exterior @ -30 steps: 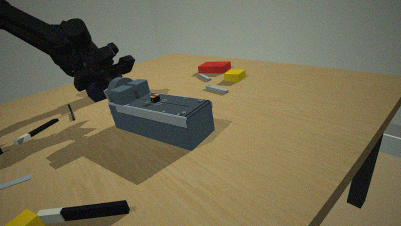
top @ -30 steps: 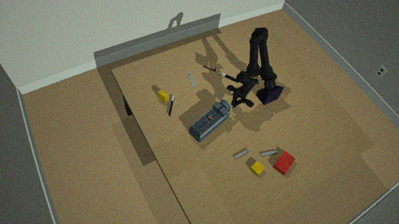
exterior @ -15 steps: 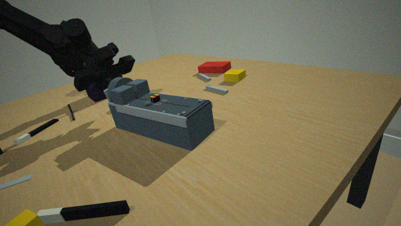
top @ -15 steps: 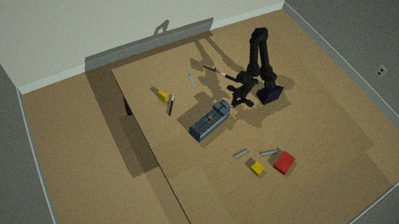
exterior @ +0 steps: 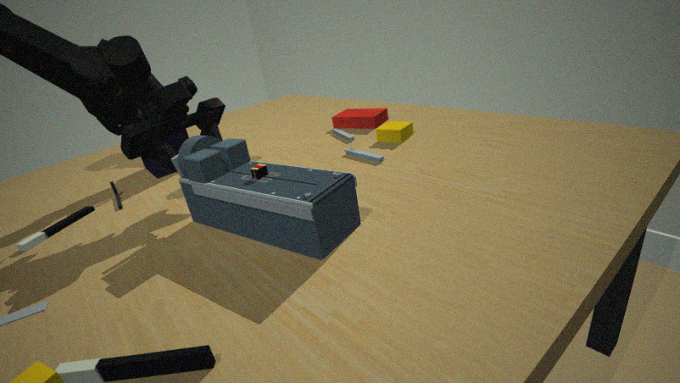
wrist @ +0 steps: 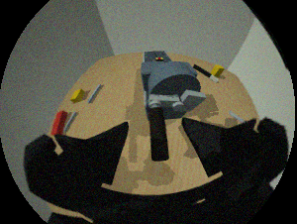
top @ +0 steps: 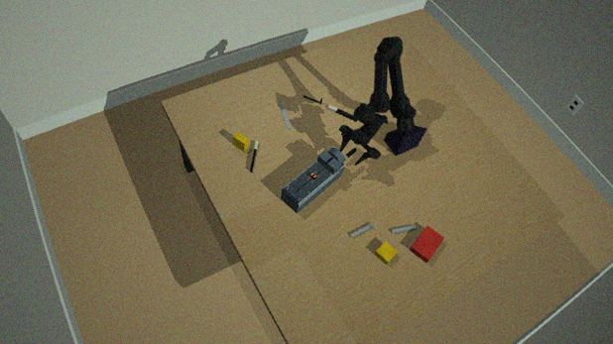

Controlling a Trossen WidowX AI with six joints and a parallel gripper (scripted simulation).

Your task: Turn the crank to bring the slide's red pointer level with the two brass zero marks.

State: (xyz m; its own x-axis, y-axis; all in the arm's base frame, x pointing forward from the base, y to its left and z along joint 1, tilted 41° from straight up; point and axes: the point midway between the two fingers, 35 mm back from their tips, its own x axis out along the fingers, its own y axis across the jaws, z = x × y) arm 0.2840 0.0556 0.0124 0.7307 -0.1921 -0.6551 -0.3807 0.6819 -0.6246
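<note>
The blue-grey machine (top: 296, 191) (exterior: 252, 223) (wrist: 170, 70) stands on the table. Its slide carries a small black block with a red pointer (top: 313, 175) (exterior: 258, 167) (wrist: 159, 58) and yellow brass-coloured bits close beside it. The red looks about in line with them, but they are too small to judge exactly. The light grey crank (wrist: 193, 96) is at the machine's end facing the arm. Its black handle (wrist: 158, 139) points toward the wrist camera. My gripper (top: 350, 156) (wrist: 154, 122) is open, with a finger on each side of the handle and a visible gap on both sides. The machine partly hides the fingers in the exterior view.
A red block (top: 426, 242) (exterior: 359, 118), a yellow block (top: 386, 252) (exterior: 394, 131) and two grey bars lie on one side of the machine. Another yellow block (top: 240, 141), black-and-white sticks, a thin dark piece and a grey bar (top: 285, 117) lie on the other.
</note>
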